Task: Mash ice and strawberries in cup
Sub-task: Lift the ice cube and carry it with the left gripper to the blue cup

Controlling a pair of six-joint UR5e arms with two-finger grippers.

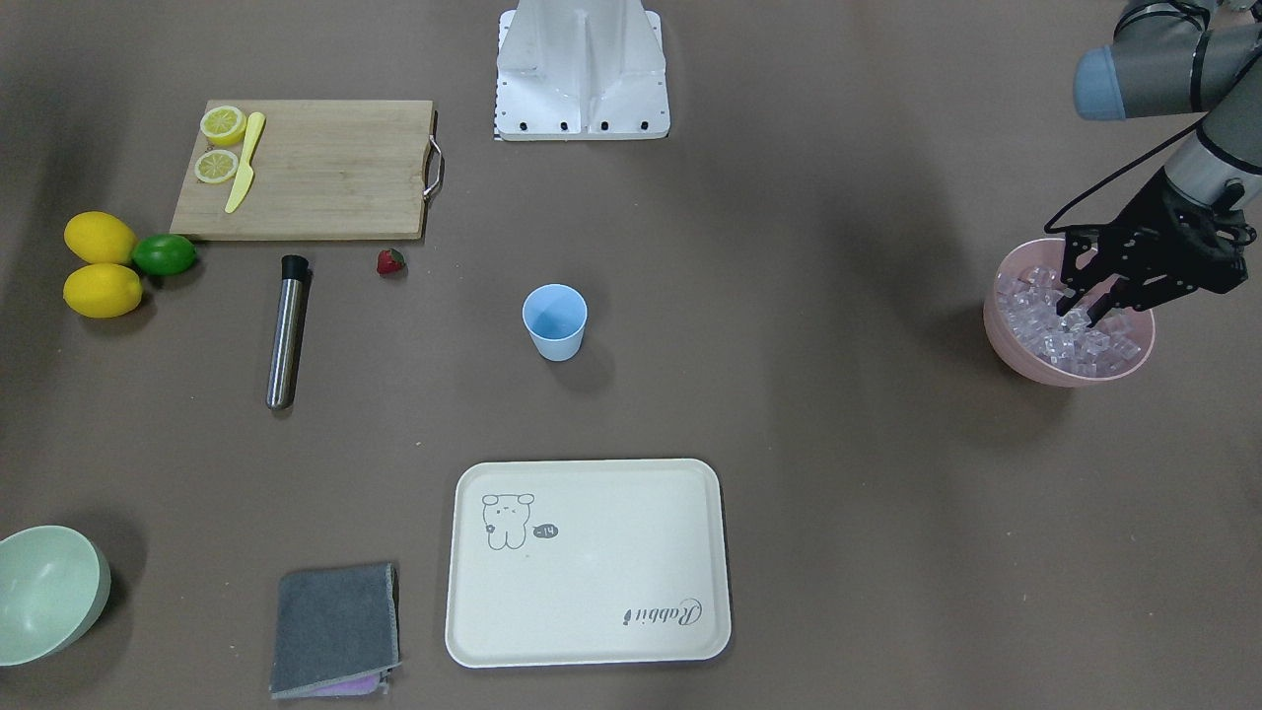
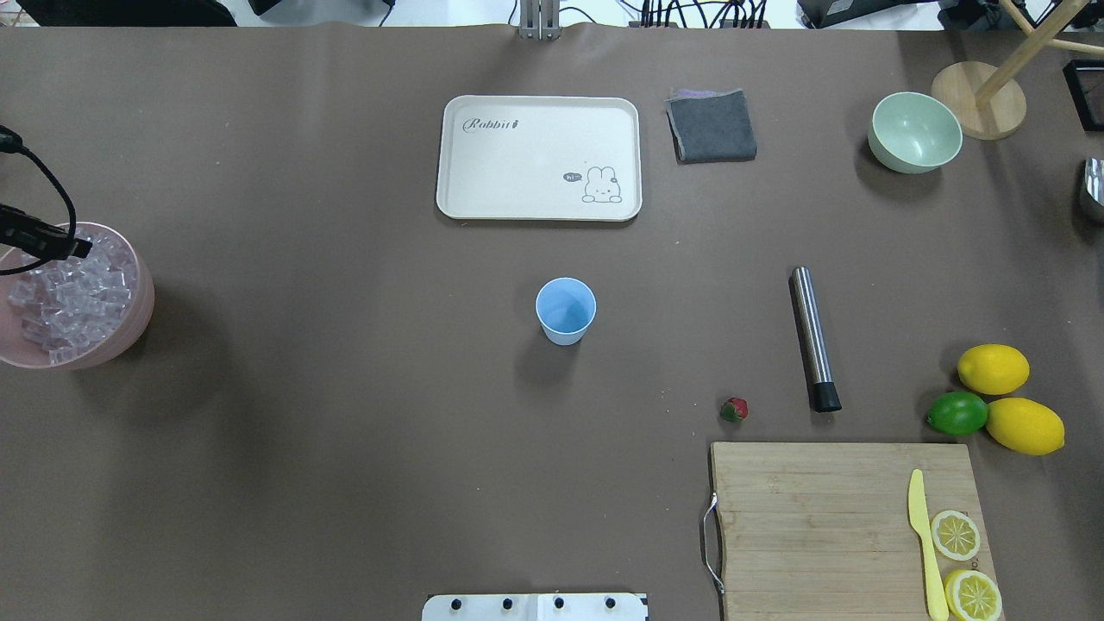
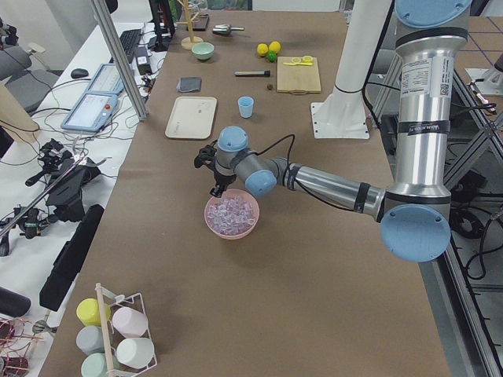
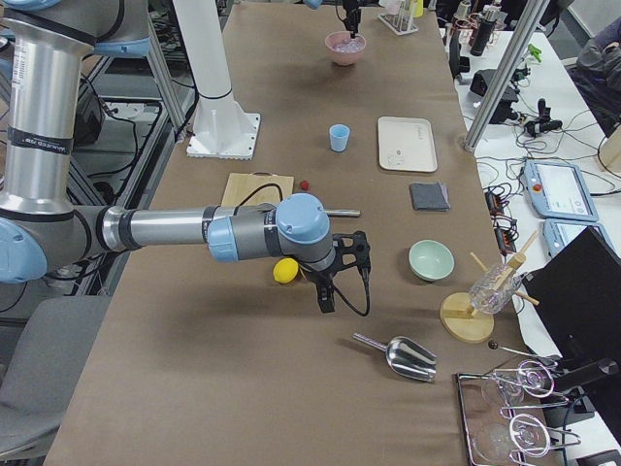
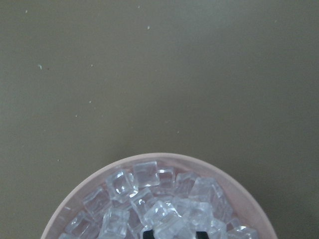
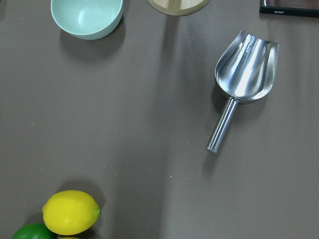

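Two arms stand well apart from the small light-blue tapered plastic cup [image 2: 566, 310], which is upright on the brown table with its blue floor showing. Far to the robot's left of the cup sits a wide pink plastic bowl [image 2: 142, 302] heaped with small clear ice cubes [image 2: 65, 297]. The left gripper [image 1: 1081, 318] is above that bowl. Its black fingertips [image 5: 146, 234] are raised above the cubes a narrow gap apart, with ice between them, but I cannot tell whether a cube is pinched.

To the robot's right of the cup and nearer the robot lies the small red strawberry with a green top [image 2: 734, 409], just off the corner of a wooden cutting board [image 2: 819, 517]. A steel cylinder with a black end [image 2: 812, 336] lies flat a little farther right of the cup. Farther still are two yellow lemons [image 2: 993, 369] and a green lime [image 2: 957, 413], bunched together. A yellow plastic knife [image 2: 923, 543] and two lemon halves [image 2: 955, 534] rest on the board's end away from the cup.

Beyond the cup, away from the robot, lies a cream rectangular tray [image 2: 539, 158]. A folded grey cloth [image 2: 711, 127] and a pale green bowl [image 2: 914, 131] sit to the tray's right.

The right gripper [image 4: 325, 303] hangs pointing down, farther from the cup than the lemons. Only the side view shows it, so I cannot tell how wide it stands. Its wrist camera looks on a steel scoop [image 6: 244, 64].
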